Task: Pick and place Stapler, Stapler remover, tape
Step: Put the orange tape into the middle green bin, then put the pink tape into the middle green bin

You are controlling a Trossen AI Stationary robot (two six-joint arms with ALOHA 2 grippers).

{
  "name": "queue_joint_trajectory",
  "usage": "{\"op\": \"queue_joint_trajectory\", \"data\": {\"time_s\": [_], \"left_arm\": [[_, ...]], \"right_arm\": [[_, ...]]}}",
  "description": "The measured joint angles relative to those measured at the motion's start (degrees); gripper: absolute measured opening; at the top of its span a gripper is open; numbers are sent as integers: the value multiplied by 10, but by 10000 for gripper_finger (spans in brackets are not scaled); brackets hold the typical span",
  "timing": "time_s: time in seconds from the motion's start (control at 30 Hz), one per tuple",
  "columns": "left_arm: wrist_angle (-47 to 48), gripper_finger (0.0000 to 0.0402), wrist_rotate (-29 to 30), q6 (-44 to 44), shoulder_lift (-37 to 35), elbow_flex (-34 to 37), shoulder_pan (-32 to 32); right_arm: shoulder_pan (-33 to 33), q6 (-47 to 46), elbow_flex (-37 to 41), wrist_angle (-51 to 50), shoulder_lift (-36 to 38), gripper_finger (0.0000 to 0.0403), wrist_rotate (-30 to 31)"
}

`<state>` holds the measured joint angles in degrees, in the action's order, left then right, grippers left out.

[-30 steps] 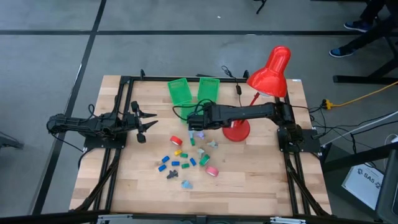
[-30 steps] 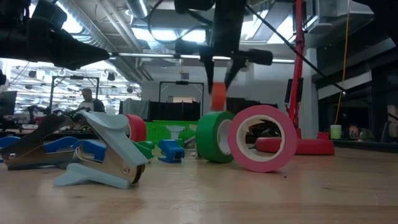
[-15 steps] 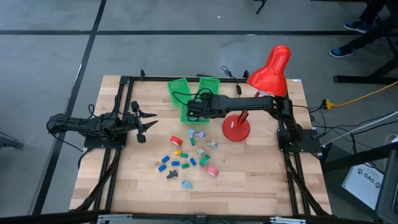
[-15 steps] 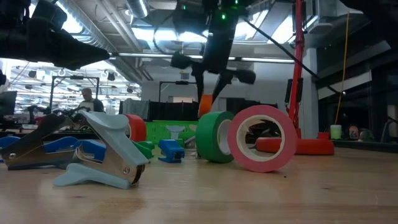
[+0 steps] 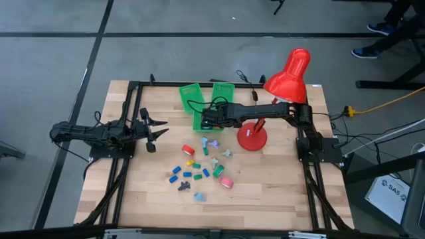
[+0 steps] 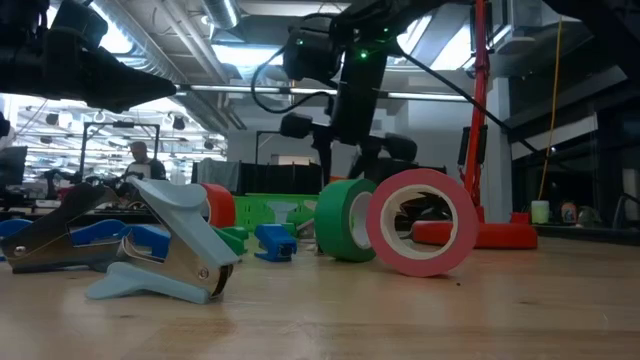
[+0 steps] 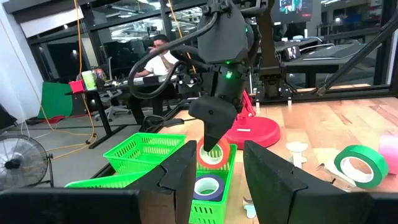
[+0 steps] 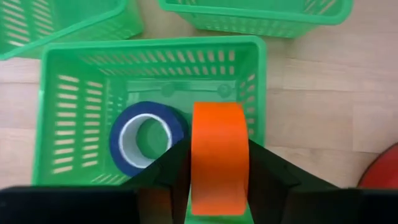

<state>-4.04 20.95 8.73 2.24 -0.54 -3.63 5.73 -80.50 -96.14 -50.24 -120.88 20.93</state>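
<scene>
My right gripper (image 5: 208, 119) is shut on an orange tape roll (image 8: 219, 155) over a small green basket (image 8: 74, 124). A blue tape roll (image 8: 146, 140) lies flat in that basket. In the left wrist view the orange roll (image 7: 214, 153) hangs at the basket's rim (image 7: 186, 186). Red (image 5: 188, 150), green (image 5: 218, 170) and pink (image 5: 226, 181) rolls, small blocky staplers and grey-teal removers (image 5: 212, 142) lie on the table's middle. My left gripper (image 5: 154, 135) waits open at the table's left, pointing level. My right gripper pinches the orange roll by its two flat sides (image 8: 199, 186) between its two fingers (image 8: 174, 171). It comes from above, slanting down. The roll stands on edge, its outer band toward the wrist camera, lifted over the basket's floor beside the blue roll.
Two more green baskets (image 5: 191, 96) (image 5: 223, 93) stand behind the small one near the far edge. A red desk lamp has its base (image 5: 252, 138) right of the pile and its shade (image 5: 289, 76) at the far right.
My right gripper has carried the orange roll from above the pile toward the table's far edge and down, coming over the small basket. The roll now hangs at the basket's rim, where before it was well above the table.
</scene>
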Motion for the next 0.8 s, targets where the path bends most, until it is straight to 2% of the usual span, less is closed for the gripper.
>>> {"op": "queue_joint_trajectory", "data": {"time_s": [0.27, 0.4, 0.57, 0.8], "left_arm": [[0, 127, 0, 0, 0, 0, 0], [0, 127, 0, 0, 0, 0, 0], [0, 127, 0, 0, 0, 0, 0], [0, 128, 0, 0, 0, 0, 0]], "right_arm": [[0, 55, -31, -27, 0, 134, 3], [0, 69, -62, -65, 0, 150, 5], [0, 69, -72, -88, 0, 194, 18], [-8, 75, -77, -111, 0, 288, 15]]}}
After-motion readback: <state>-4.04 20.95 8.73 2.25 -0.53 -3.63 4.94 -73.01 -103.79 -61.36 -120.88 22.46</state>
